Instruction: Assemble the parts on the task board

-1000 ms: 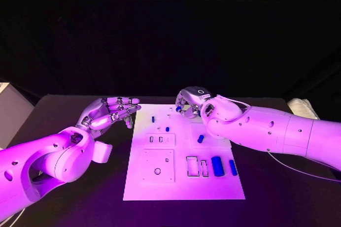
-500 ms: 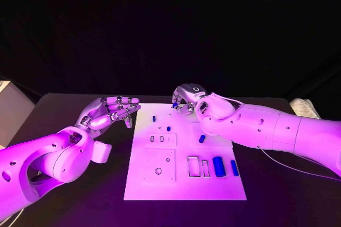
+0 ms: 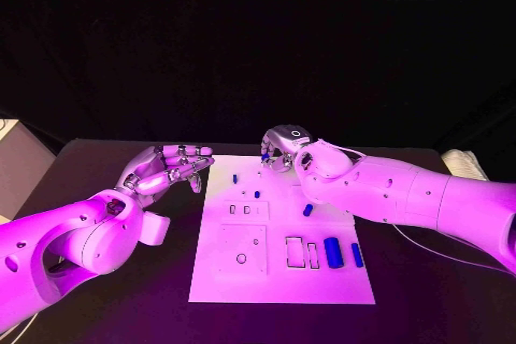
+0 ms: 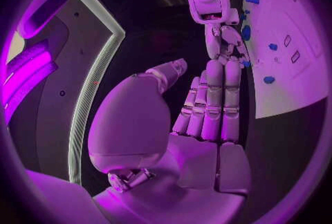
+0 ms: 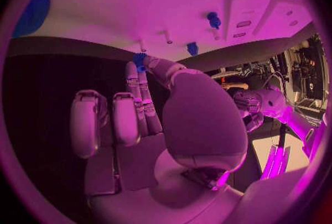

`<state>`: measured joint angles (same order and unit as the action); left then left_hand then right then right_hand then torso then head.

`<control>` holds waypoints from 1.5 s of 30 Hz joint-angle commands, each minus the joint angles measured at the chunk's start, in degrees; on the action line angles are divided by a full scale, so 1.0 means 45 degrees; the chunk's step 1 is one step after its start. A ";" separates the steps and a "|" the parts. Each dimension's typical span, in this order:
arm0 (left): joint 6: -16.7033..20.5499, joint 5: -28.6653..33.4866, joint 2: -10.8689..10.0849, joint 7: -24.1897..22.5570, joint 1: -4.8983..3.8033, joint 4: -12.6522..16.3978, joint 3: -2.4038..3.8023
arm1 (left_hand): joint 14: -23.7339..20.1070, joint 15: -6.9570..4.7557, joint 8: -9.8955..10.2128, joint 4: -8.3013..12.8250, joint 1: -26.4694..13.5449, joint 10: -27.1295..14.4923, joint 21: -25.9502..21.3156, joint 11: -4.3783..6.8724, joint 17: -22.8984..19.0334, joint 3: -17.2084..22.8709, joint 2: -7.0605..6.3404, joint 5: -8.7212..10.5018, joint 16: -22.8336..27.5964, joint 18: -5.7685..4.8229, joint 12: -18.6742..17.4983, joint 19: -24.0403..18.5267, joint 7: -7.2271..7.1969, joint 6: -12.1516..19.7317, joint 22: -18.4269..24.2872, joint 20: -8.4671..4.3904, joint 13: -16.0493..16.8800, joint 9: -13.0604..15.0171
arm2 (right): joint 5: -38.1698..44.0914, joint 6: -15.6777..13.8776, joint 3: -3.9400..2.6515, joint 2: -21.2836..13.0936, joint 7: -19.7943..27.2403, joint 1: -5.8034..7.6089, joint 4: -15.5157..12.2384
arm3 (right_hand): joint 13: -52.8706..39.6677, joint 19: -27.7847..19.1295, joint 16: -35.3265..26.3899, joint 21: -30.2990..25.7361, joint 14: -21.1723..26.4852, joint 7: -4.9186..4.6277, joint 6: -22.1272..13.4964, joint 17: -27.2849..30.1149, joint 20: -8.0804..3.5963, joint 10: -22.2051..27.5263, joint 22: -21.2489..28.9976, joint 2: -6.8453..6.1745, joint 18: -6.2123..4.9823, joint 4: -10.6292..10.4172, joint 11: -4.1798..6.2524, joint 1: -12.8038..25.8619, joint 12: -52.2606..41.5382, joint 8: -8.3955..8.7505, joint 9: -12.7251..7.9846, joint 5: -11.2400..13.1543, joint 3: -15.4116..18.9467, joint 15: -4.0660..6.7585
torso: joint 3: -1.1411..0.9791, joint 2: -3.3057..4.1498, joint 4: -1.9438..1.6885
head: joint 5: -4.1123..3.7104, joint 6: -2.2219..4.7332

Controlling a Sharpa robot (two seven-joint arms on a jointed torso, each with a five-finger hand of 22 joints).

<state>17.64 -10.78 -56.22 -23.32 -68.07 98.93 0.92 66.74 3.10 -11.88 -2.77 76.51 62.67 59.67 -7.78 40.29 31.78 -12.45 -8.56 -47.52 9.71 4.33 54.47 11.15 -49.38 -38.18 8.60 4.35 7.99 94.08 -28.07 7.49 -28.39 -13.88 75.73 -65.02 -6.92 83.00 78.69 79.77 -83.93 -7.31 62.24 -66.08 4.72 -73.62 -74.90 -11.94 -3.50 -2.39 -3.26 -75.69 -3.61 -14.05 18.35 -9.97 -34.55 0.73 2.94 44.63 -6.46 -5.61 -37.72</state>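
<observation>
The white task board (image 3: 282, 284) lies in the middle of the black table. My right hand (image 3: 284, 150) hovers over the board's far edge and pinches a small blue part (image 3: 265, 158) between thumb and fingertip; the same part (image 5: 140, 60) is at the fingertips in the right wrist view. My left hand (image 3: 167, 172) hangs left of the board's far corner, fingers stretched out (image 4: 216, 99) and empty. On the board are two small blue pegs (image 3: 236, 178) (image 3: 257, 195), a short blue piece (image 3: 308, 209), a thick blue cylinder (image 3: 332, 252) and a thinner blue bar (image 3: 356, 254).
Two raised square plates (image 3: 246, 209) (image 3: 241, 248) with holes sit on the board's left half, and two empty rectangular slots (image 3: 292, 252) lie beside the cylinder. A white bundle (image 3: 460, 163) lies at the table's right edge, a pale box (image 3: 16, 161) at its left.
My right hand has shifted slightly left along the board's far edge, still pinching the blue part. The left hand has stayed put; the camera has shifted a little.
</observation>
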 commanded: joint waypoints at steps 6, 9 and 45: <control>-0.0277 0.0025 -0.0011 -0.0033 -0.0052 0.0029 0.0011 | -0.0117 0.0021 -0.0086 0.0007 0.0042 -0.0065 0.0098 -0.0009 0.0012 0.0073 0.0116 -0.0057 -0.0055 0.0120 0.0042 -0.0059 0.0095 -0.0023 -0.0020 0.0022 0.0022 0.0013 | 0.0237 0.0242 0.0009 0.0093 0.0191 -0.0006 0.0196 | -0.0014 0.0053 0.0046 0.0038 -0.0446 0.0021 -0.0005 0.0006 0.0011 -0.0095 -0.0139 0.0039 0.0074 0.0015 -0.0017 0.0023 -0.0030 -0.0065 0.0030 -0.0044 -0.0066 0.0100 | 0.0016 0.0024 0.0026 | 0.0043 -0.0056; -0.0280 0.0025 -0.0013 -0.0030 -0.0058 0.0026 0.0011 | -0.0117 0.0021 -0.0086 0.0007 0.0042 -0.0065 0.0098 -0.0009 0.0012 0.0073 0.0116 -0.0057 -0.0055 0.0120 0.0042 -0.0059 0.0095 -0.0023 -0.0020 0.0022 0.0022 0.0013 | 0.0223 0.0304 0.0019 0.0119 0.0228 -0.0018 0.0205 | -0.0016 0.0055 0.0055 0.0042 -0.0449 0.0017 -0.0013 -0.0011 0.0012 -0.0094 -0.0145 0.0031 0.0076 0.0011 -0.0020 0.0037 -0.0028 -0.0066 0.0039 -0.0045 -0.0063 0.0097 | 0.0006 0.0031 0.0026 | 0.0065 -0.0070; -0.0333 0.0025 0.0026 0.0038 -0.0103 -0.0032 0.0011 | -0.0128 0.0023 -0.0090 0.0006 0.0038 -0.0072 0.0124 -0.0009 0.0009 0.0083 0.0117 -0.0051 -0.0080 0.0120 0.0049 -0.0072 0.0092 -0.0024 -0.0037 0.0026 0.0023 0.0017 | -0.0037 0.0697 0.0100 0.0554 0.0658 -0.0113 0.0804 | 0.0282 -0.0937 -0.0645 -0.1435 -0.0043 -0.0341 -0.0869 0.1308 0.0286 0.1295 0.1689 -0.0342 -0.0319 -0.0100 -0.0425 0.0383 0.0041 0.0215 0.0379 0.0087 -0.0305 -0.0232 | 0.0025 0.0067 0.0002 | 0.0078 -0.0064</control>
<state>17.23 -10.78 -56.23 -22.98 -68.40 98.67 0.92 66.54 3.30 -12.09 -2.77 76.51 62.67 59.90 -7.78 40.28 31.78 -12.45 -8.55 -47.52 9.71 4.32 54.47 11.15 -49.37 -38.30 8.60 4.38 8.02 93.91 -25.88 7.92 -26.03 -12.08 75.26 -61.63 -5.77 79.07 75.99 73.65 -83.91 -8.79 58.52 -60.51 6.00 -68.13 -67.71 -13.44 -4.43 -2.84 -5.04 -74.18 -3.32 -13.25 20.03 -9.94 -35.69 0.08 3.09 44.90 -6.43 -5.28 -38.06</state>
